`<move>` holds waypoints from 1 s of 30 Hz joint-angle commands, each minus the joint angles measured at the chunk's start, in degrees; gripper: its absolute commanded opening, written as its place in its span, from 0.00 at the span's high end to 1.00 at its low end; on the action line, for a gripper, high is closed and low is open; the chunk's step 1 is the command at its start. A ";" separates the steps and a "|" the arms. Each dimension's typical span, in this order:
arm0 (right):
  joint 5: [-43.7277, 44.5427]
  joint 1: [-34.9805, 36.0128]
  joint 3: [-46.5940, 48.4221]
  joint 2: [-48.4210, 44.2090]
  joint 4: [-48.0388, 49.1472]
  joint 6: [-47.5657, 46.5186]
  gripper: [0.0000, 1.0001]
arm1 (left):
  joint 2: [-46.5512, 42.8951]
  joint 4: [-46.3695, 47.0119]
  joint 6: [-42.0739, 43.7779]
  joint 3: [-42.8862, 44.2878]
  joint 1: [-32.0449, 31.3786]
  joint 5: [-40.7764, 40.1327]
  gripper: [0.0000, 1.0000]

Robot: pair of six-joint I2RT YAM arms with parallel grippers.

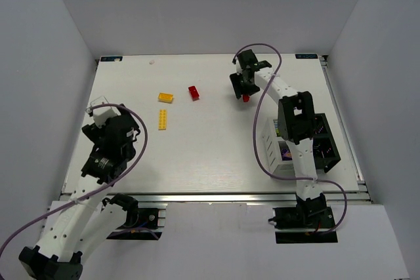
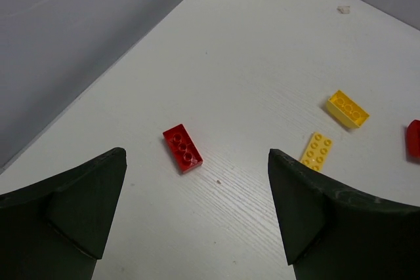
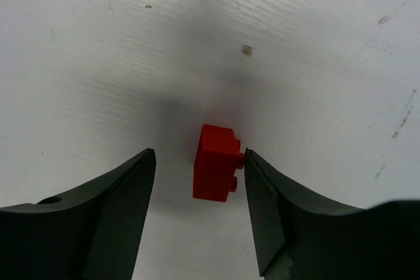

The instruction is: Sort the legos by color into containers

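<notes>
A small red lego (image 3: pixel 215 162) lies on its side on the table between my right gripper's (image 3: pixel 199 154) open fingers. The right finger touches its studs and the left finger stands apart. It shows in the top view as a red brick (image 1: pixel 246 98) under the right gripper (image 1: pixel 243 87). My left gripper (image 2: pixel 197 218) is open and empty above a red brick (image 2: pixel 182 149). Beyond it lie a yellow brick (image 2: pixel 348 108) and a flat yellow plate (image 2: pixel 316 151). The containers (image 1: pixel 269 137) stand at the right, half hidden by the right arm, with something purple (image 1: pixel 286 152) inside.
Another red brick (image 1: pixel 193 92) lies mid-table near the yellow brick (image 1: pixel 166 98) and yellow plate (image 1: pixel 162 119). Grey walls enclose the table on the left, back and right. The left arm (image 1: pixel 108 145) covers the table's near left part.
</notes>
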 commanded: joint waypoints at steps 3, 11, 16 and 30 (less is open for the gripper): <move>1.86 -0.22 2.81 2.02 0.08 2.22 0.45 | 1.63 -0.44 -0.92 -0.81 0.20 -2.36 0.02; -0.76 -0.75 0.89 -1.91 0.43 1.52 1.00 | 2.76 0.09 -1.36 -1.34 0.20 -0.35 0.09; -11.04 -1.80 -14.56 -24.30 10.53 -8.65 1.00 | 12.50 -1.32 -2.41 0.85 5.37 7.38 0.12; -0.60 -16.12 -41.11 -60.88 5.62 -13.95 1.00 | 32.82 -4.82 -11.28 6.21 28.75 27.00 0.02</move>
